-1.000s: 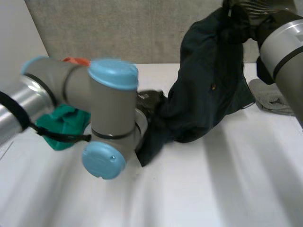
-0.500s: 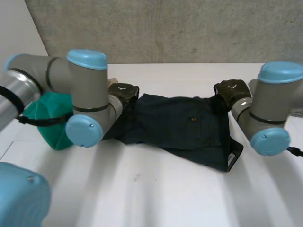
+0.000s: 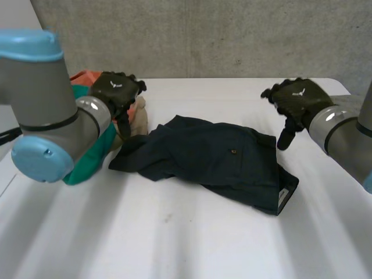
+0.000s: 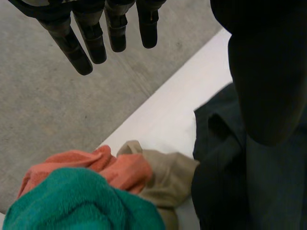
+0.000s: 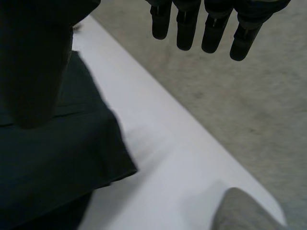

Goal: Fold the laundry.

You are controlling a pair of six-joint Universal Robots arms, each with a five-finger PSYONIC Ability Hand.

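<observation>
dark navy garment (image 3: 218, 160), lying rumpled, mid-table

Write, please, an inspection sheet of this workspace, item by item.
surface: white table, garment in its middle.
job's things: dark garment lies rumpled, held by neither hand; green cloth, orange cloth and beige cloth heaped at its end.
clutter: grey cloth near the table's edge, apart from the garment.
hands: left hand open, above the heap; right hand open, above the garment's other end.
cables: black cable along the left arm.
surroundings: concrete wall behind the table.
</observation>
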